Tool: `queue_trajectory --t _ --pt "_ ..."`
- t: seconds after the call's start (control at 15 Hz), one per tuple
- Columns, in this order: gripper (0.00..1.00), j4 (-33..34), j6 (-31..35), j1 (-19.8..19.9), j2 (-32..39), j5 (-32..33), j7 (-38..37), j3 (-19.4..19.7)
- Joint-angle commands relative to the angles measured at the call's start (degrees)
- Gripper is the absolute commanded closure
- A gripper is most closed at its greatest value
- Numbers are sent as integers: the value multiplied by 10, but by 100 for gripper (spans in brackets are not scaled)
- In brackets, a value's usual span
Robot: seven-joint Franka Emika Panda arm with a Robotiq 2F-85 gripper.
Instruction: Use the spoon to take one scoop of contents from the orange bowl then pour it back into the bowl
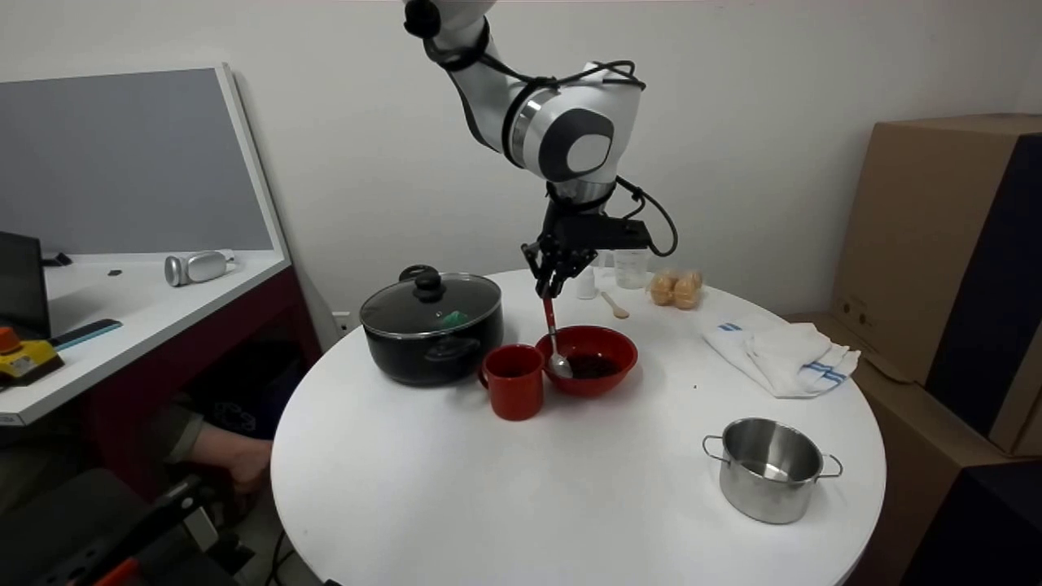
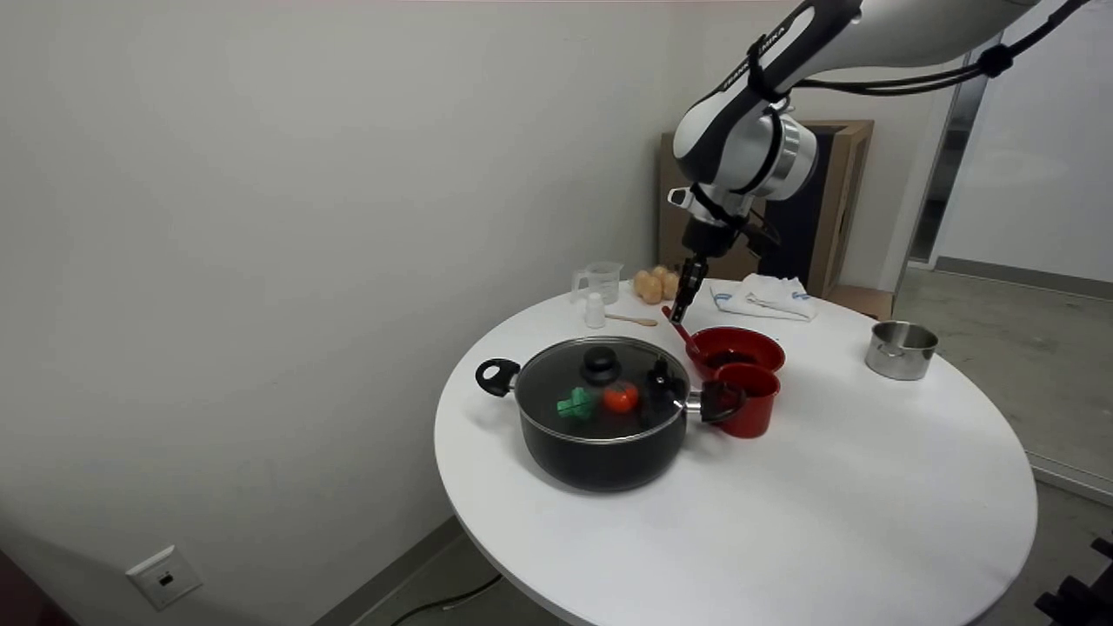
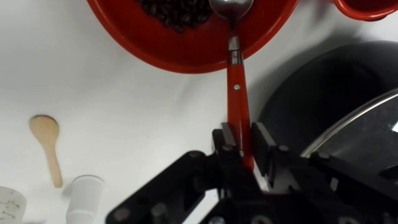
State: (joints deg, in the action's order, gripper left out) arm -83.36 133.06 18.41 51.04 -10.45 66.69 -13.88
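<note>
The orange bowl, wide and red [image 1: 623,362], stands on the table in both exterior views [image 2: 758,344]. In the wrist view its near part [image 3: 186,59] shows at the top, with dark beans [image 3: 178,14] inside. The spoon [image 3: 237,96] has a red handle and a steel head. Its head [image 1: 560,363] is inside the bowl beside the beans, and I see no beans on it. The handle leans out over the rim. My gripper [image 3: 241,133] is shut on the handle's upper end, above the table just outside the bowl; it shows in both exterior views [image 1: 548,291] [image 2: 678,318].
A red mug [image 1: 516,391] stands close beside the bowl. A lidded black pot [image 1: 431,342] stands beside both. A wooden spoon [image 3: 46,137], a white bottle [image 3: 85,196] and a measuring cup [image 2: 600,280] are behind. A steel pot [image 1: 769,476] and a towel [image 1: 785,358] are further off.
</note>
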Motion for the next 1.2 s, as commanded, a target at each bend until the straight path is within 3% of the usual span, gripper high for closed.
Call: queue_trajectory --t 0.0,0.33,0.73,1.13 --pt "91 -22 14 8 -12 -26 20 5" --pt "91 -14 11 -27 -12 9 -12 43" --pt "91 -2 6 -98 -2 81 -73 89" --pt "91 2 -8 -147 10 158 -123 108"
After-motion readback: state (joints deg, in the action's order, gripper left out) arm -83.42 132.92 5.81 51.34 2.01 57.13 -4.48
